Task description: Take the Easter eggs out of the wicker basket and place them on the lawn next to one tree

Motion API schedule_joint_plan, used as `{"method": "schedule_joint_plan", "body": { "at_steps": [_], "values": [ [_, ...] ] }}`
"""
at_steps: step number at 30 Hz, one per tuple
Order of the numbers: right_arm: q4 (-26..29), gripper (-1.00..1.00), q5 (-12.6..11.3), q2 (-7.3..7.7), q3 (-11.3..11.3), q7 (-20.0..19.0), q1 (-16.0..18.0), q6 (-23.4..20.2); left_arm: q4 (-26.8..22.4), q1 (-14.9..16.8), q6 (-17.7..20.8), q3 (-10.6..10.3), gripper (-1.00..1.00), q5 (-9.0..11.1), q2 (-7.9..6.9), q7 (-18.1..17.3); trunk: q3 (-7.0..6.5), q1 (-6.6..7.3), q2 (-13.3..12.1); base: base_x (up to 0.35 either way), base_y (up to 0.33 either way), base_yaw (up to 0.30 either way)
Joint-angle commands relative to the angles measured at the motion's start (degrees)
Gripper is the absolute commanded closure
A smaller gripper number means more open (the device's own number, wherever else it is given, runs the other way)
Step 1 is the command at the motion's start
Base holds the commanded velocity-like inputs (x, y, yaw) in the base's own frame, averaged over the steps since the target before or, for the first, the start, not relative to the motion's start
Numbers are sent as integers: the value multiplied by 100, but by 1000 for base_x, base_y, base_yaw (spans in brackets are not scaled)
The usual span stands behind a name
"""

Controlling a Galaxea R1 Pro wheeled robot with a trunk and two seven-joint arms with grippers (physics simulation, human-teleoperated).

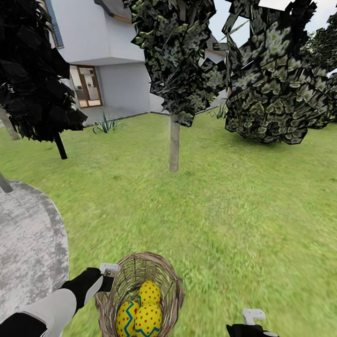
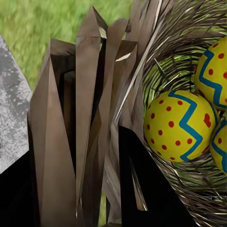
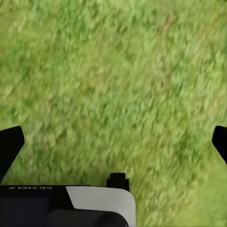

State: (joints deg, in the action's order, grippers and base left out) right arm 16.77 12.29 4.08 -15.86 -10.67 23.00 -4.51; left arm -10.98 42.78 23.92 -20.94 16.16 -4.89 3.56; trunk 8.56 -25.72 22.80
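Our left pincer (image 1: 108, 277) sits against the outer rim of the wicker basket (image 1: 174, 285), apparently clamped on the weave to carry it, eggs and all. The three Easter eggs (image 1: 149, 294) lie inside, held over the lawn (image 1: 243, 206) short of the tree (image 1: 174, 145). Our right pincer (image 3: 113, 142) hangs spread and empty over grass, ready for picking.

My left arm (image 1: 51, 306) has a white forearm shell, a black wrist and a small white end block. At 5 o'clock, my right gripper (image 3: 113, 142) shows black fingertips, white housing and mirrored GALAXEA lettering.
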Motion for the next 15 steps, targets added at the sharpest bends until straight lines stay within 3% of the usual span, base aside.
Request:
{"method": "schedule_joint_plan", "body": {
  "at_steps": [1, 15],
  "values": [
    [12, -100, 53, -4, -49, -40, 3, -30, -18, 3, 34, -24, 100, 81, -3, 31, 11, -6, 11, 326, 0, 0],
    [11, -100, 45, 5, -49, -40, 3, -24, -18, 3, 34, -24, 100, 81, -3, 31, 11, -6, 11, 326, 0, 0]
  ]
}}
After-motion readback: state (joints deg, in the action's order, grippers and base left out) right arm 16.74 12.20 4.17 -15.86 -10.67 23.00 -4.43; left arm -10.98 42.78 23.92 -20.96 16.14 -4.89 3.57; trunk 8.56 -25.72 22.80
